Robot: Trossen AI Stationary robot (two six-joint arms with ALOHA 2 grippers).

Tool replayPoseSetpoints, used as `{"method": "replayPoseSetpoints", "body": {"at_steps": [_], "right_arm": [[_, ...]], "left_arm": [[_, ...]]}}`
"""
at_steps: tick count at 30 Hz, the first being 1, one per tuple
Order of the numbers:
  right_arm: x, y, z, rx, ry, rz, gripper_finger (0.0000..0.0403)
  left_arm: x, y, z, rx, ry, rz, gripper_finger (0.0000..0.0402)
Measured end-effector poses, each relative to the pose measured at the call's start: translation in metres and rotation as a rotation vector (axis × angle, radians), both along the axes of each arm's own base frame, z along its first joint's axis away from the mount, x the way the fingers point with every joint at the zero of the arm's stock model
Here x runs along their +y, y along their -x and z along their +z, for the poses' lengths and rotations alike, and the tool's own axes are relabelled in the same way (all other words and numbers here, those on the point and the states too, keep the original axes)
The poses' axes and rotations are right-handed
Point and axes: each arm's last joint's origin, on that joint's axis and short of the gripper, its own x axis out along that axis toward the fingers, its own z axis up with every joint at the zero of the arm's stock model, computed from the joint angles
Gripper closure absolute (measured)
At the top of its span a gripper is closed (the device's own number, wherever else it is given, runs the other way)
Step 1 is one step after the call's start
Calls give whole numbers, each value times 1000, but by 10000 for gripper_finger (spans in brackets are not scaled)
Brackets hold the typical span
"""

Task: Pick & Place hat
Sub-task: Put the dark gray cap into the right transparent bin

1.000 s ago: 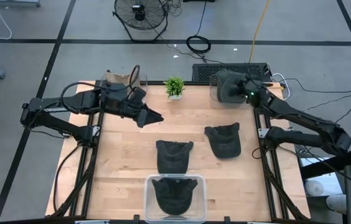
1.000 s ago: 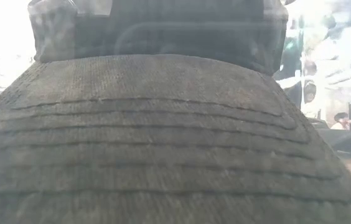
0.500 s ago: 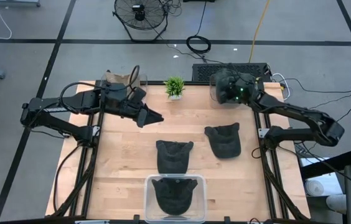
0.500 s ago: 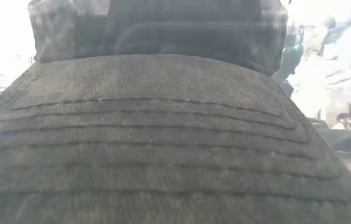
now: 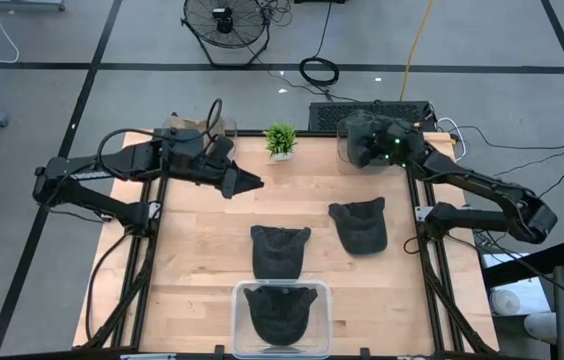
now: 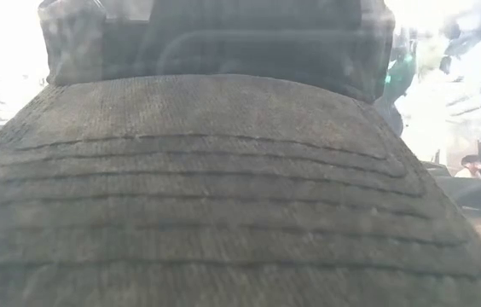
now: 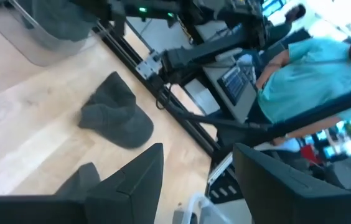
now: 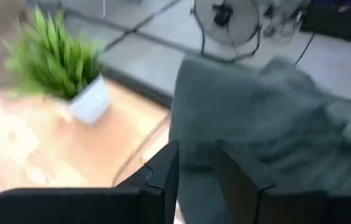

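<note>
Your left gripper (image 5: pixel 252 184) hangs over table's (image 5: pixel 202 260) rear left, fingers parted, empty. One hat (image 5: pixel 280 248) mid-table, another (image 5: pixel 281 311) in front clear bin (image 5: pixel 239 294), third (image 5: pixel 361 226) right of centre. Your right gripper (image 8: pixel 195 168) over rear-right clear container (image 5: pixel 343 148) of hats (image 8: pixel 256 124); grasp unclear, cannot tell.

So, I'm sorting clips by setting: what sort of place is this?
Most likely a robotics lab or workshop. A wooden table sits on a grey floor marked with dark tape lines, beside a floor fan and loose cables. A person is at a desk with a keyboard just beyond it.
</note>
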Motion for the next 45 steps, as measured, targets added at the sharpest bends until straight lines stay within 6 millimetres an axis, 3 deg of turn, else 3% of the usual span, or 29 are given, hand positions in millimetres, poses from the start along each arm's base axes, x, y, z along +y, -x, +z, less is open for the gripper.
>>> {"method": "replayPoseSetpoints", "body": {"at_steps": [5, 8, 16, 27, 45], "right_arm": [[10, 15, 33, -92, 117, -114, 314], [17, 24, 42, -131, 118, -168, 314], [25, 33, 20, -17, -102, -233, 314], [-1, 27, -15, 145, -128, -300, 314], [-7, 30, -23, 182, -168, -329, 314]], "left_arm": [[4, -1, 3, -32, 25, 26, 199], [4, -1, 5, -58, 17, 24, 199], [6, -2, 6, -68, -13, 81, 199], [7, -1, 6, -67, -11, 114, 199], [8, -1, 6, -62, -63, 95, 199]]}}
